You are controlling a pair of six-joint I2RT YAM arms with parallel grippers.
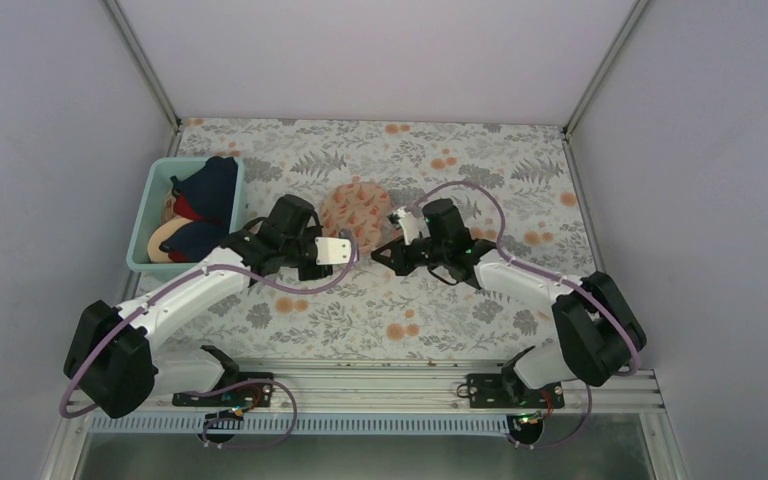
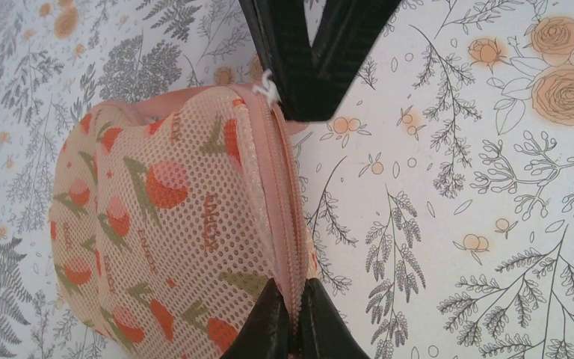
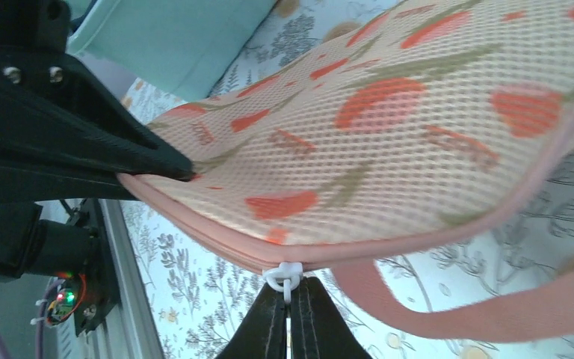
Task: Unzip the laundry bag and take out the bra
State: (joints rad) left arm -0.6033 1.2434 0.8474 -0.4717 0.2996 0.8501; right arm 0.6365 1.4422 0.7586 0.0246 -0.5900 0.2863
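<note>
The laundry bag (image 1: 356, 213) is a peach-pink mesh pouch with orange-red flowers, lying mid-table between both arms. My left gripper (image 2: 294, 301) is shut on the bag's zipped seam (image 2: 288, 187) at its near-left edge. My right gripper (image 3: 291, 303) is shut on the white zipper pull (image 3: 285, 277) at the bag's right edge; its black fingers also show in the left wrist view (image 2: 310, 67). The zipper looks closed along the visible seam. A pink loop (image 3: 486, 310) hangs by the pull. The mustard bra is hidden.
A teal bin (image 1: 158, 200) at the left holds navy-and-red bras (image 1: 205, 190) and a beige one (image 1: 165, 240). Its wall shows in the right wrist view (image 3: 179, 41). White walls enclose the floral table; a metal rail (image 1: 380, 385) runs along the near edge.
</note>
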